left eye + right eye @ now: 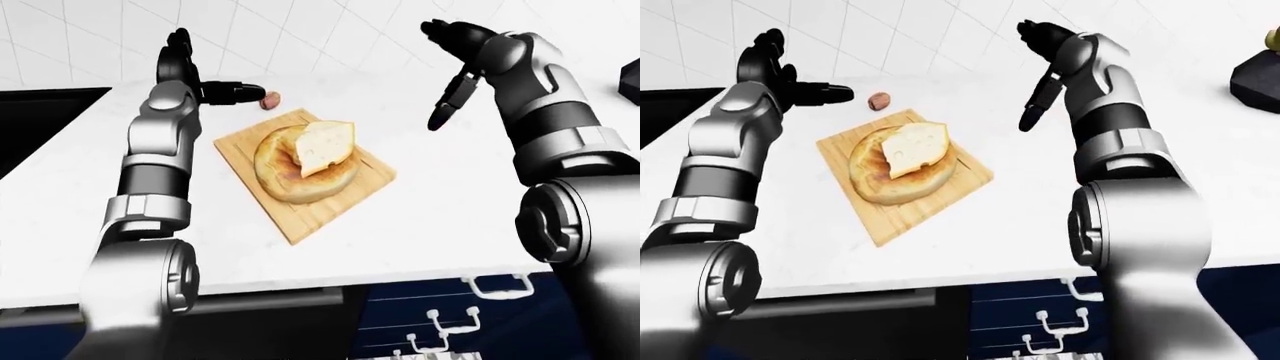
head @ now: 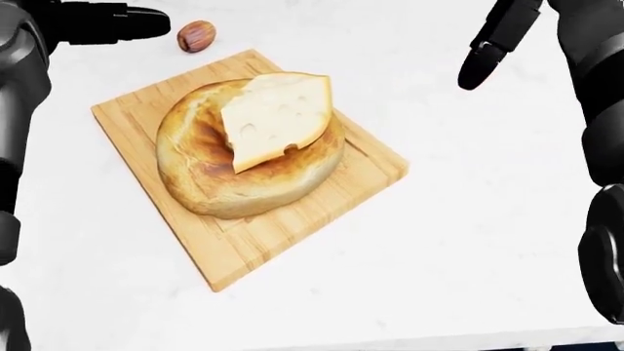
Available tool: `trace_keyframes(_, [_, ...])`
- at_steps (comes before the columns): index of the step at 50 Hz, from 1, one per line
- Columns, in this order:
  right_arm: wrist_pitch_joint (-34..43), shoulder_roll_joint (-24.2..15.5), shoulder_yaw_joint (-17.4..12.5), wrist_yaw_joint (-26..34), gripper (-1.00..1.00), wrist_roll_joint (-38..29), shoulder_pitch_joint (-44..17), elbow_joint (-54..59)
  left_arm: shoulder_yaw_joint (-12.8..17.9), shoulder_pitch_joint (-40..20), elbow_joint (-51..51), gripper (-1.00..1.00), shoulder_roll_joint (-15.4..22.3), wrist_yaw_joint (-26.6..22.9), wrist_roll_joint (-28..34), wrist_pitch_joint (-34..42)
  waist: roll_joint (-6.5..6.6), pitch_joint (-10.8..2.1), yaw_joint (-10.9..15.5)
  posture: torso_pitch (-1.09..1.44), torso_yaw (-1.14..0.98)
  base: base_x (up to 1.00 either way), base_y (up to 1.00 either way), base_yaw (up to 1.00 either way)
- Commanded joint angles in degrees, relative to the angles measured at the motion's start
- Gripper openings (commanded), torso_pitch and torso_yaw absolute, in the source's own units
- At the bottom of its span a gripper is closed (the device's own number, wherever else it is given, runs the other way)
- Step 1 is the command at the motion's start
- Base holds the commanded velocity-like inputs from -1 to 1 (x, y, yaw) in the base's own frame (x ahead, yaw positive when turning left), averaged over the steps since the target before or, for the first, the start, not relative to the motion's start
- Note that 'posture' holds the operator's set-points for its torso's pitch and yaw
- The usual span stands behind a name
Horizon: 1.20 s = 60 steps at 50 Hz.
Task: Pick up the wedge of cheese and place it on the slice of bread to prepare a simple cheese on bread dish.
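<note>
We begin with our right hand (image 1: 455, 67): its dark fingers (image 1: 445, 105) are spread apart and point downward, and they hold nothing. The hand hangs above the white counter (image 2: 488, 219), to the right of the cutting board (image 2: 243, 248) in the left-eye view, well apart from it. Our left hand (image 1: 195, 75) is also wide open and empty, with one finger (image 1: 235, 92) stretched out flat toward a small hazelnut (image 2: 196, 36). The fingertip is near the nut, but it does not touch it.

The wedge of cheese (image 2: 276, 117) lies on top of the slice of bread (image 2: 210, 175). It is pale yellow with small holes, and its point is directed to the bottom of the head view. It covers the upper right part of the bread. The bread is round and golden brown, and it rests on the wooden board, which lies turned at an angle on the counter.

At the lower edge of the eye views we see dark blue drawers with white handles (image 1: 495, 283). A dark object (image 1: 1255, 79) stands at the far right.
</note>
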Motion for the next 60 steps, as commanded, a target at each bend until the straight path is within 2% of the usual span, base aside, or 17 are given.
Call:
trace_keyframes(1, [0.45,-0.99,-0.68,-1.43,1.00,2.19,-2.98,-2.96,0.02,-3.09,-2.80,1.00,0.57,0.11,0.39,-1.00,-0.08,-2.14,-0.03,0.00,0.00,0.00,0.00,0.00])
trace_keyframes(6, [1.73,-1.95,-1.27,-1.70,1.00,5.32,-2.77,-3.24,-0.16,-5.49,-0.75,1.00,0.44,0.28,1.10,-0.98,-0.26,-2.02,0.07,0.00,0.00,0.00,0.00,0.00])
trace_keyframes(16, [3.26,-3.45,-0.13,-1.85,1.00,7.28,-3.65,-4.04,-0.20,-8.50,5.37,1.00,-0.13,0.62,1.88,-3.85,-0.53,-2.17,0.20,0.00,0.00,0.00,0.00,0.00])
trace_keyframes(34, [4.56,-4.64,0.29,-1.33,1.00,7.47,-6.32,-4.73,-0.35,-12.39,1.98,1.00,0.77,0.58,2.40,0.94,-0.57,-1.74,0.15,0.00,0.00,0.00,0.00,0.00])
trace_keyframes(60, [5.56,-5.86,0.28,-0.44,1.00,6.79,-9.21,-5.33,-0.34,-13.89,-0.27,1.00,1.08,0.41,2.45,3.46,-0.58,-1.43,0.14,0.00,0.00,0.00,0.00,0.00])
